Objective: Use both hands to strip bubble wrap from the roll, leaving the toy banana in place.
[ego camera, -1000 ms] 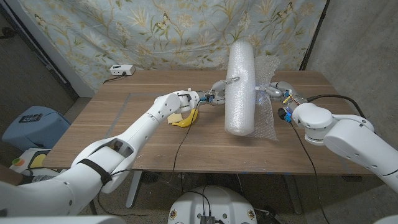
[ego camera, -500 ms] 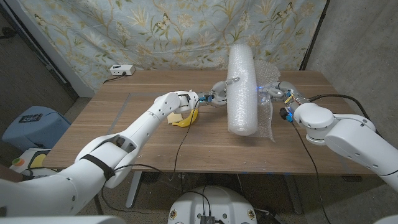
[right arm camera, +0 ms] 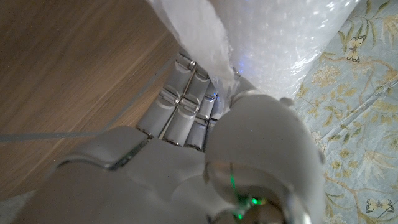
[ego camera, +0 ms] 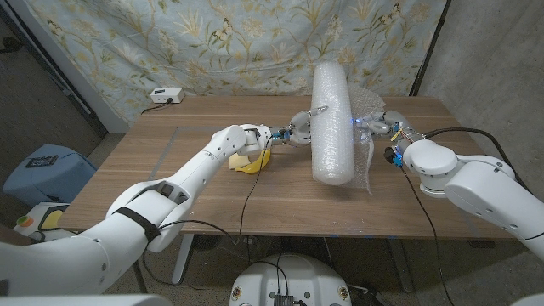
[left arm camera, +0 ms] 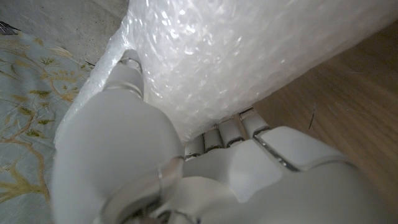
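Banana first: yellow toy banana (ego camera: 252,161) lies on the wooden table (ego camera: 134,157) left of the big white bubble-wrap roll (ego camera: 331,123). Left hand (ego camera: 299,127) grips the roll's left side, likely steadying it. Right hand (ego camera: 376,124) pinches the loose clear bubble-wrap sheet (ego camera: 364,157) on the roll's right, ready to peel.

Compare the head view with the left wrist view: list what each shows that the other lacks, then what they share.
Head view alone: the toy banana beside the left forearm, the right hand holding the loose sheet, and a white box at the table's far edge.
Left wrist view alone: fingers tucked under the roll, seen close.
Shared: the bubble wrap roll, the left hand, the wooden table, the floral curtain.
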